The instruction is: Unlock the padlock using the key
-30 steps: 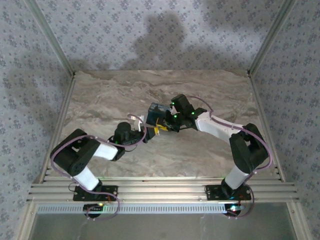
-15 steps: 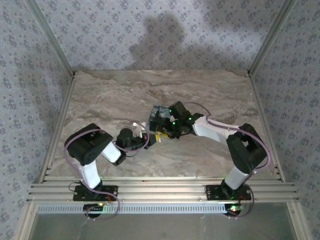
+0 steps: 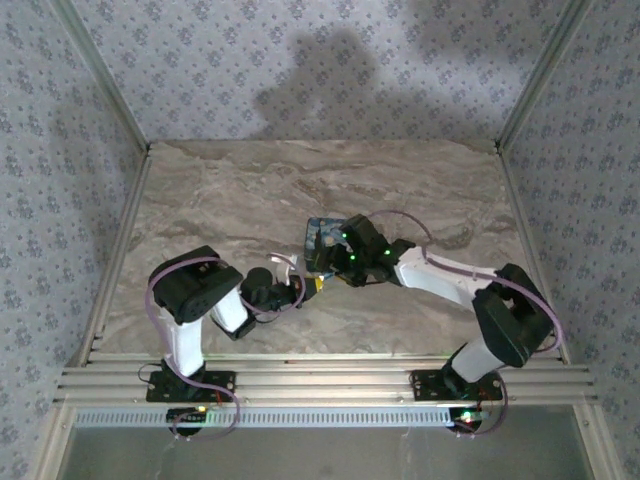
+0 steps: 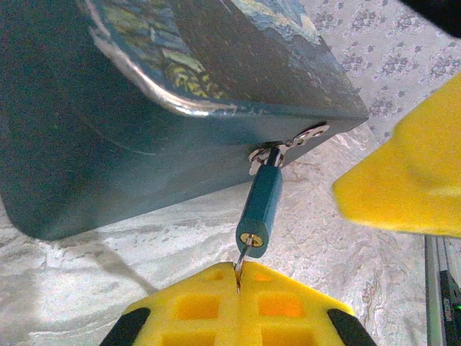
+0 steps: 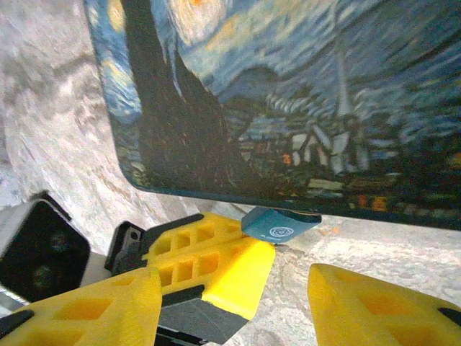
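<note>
Pinching the key [image 4: 240, 268] in the left gripper [image 4: 238, 306], jaws clenched on it, with the blade up at the keyhole [image 4: 251, 240] in the bottom of the padlock [image 4: 259, 205]. Spotting that padlock hung from the hasp [image 4: 306, 135] of the box [image 4: 108, 130], just above the counter [image 4: 86, 274], shackle [image 4: 263, 153] through and closed by the look of it. Flanking it with the right gripper [image 5: 234, 281], jaws released, grasping nothing. Calling this roughly halfway: keyhole found, seemingly entered, though cannot tell how deep. Left to do: turn the key, pop the shackle, free the hasp.
</note>
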